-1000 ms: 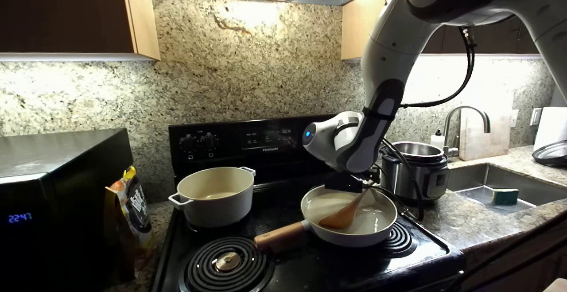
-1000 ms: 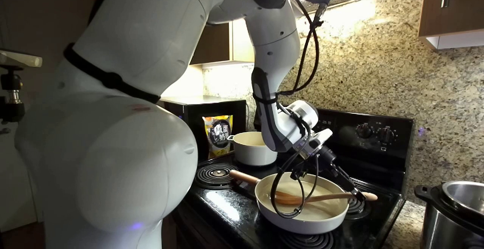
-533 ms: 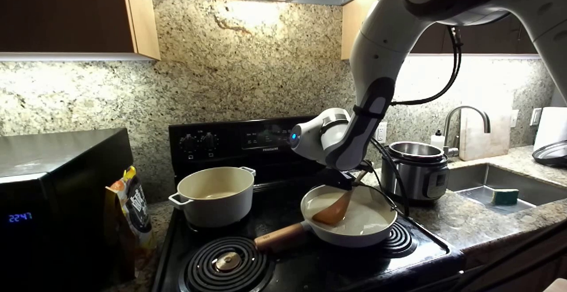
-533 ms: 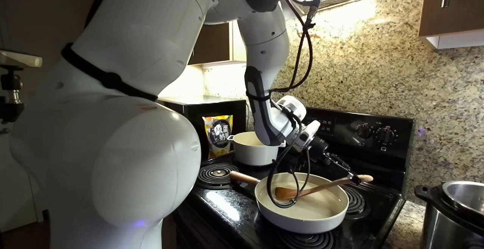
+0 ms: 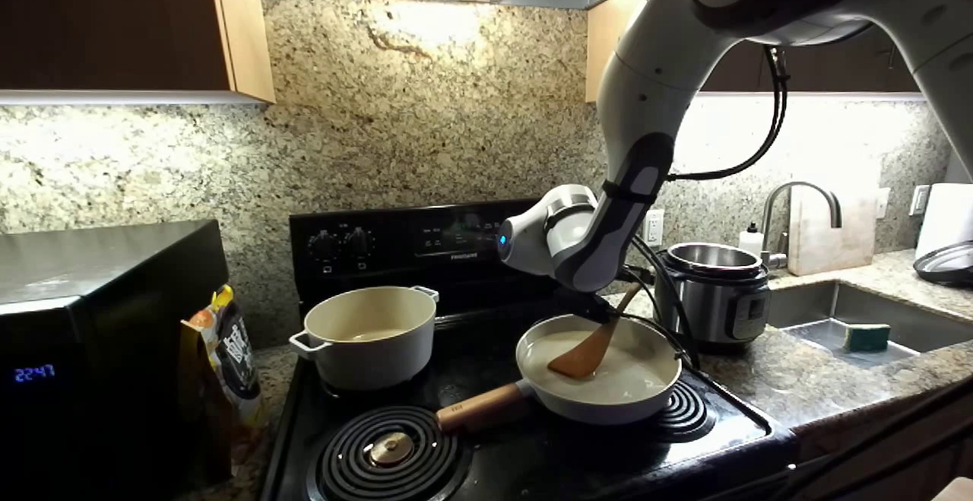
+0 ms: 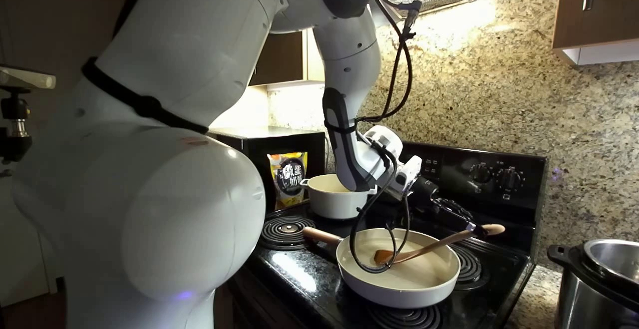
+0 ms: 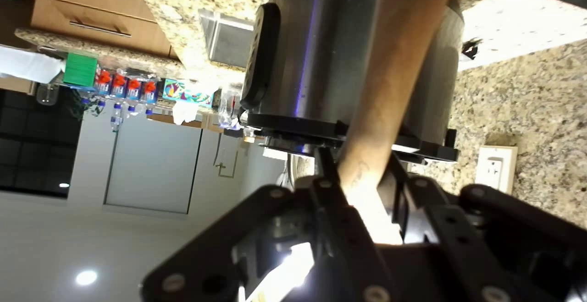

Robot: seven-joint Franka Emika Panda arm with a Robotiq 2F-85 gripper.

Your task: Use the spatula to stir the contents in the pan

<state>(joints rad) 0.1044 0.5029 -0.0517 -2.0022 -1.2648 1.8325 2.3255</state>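
In an exterior view:
Spatula (image 5: 584, 356), right of centre: smooth wood, soft sheen.
Pan (image 5: 600, 412), right of centre: smooth, satin outside, glossier within; pan handle (image 5: 483, 402), smooth wood.
Cream pot (image 5: 376, 364), left of centre: smooth, enamel-like.
Burner (image 5: 390, 449), lower left: ridged metal coil, shiny metal centre.
Backsplash (image 5: 456, 121), upper middle: speckled stone, polished look.

In an exterior view:
Stovetop (image 6: 294, 289), lower middle: glossy, strong glare.
Packet (image 6: 289, 179), near centre: shiny printed plastic film.
Robot arm (image 6: 189, 219), left: smooth plastic-looking shell, glossy highlights.
Cabinet (image 6: 604, 24), upper right: wood-look panel.

In the wrist view:
Steel cooker (image 7: 321, 54), upper middle: brushed metal, plastic-looking trim.
Gripper (image 7: 360, 164), lower middle: matt dark parts, metal fasteners.
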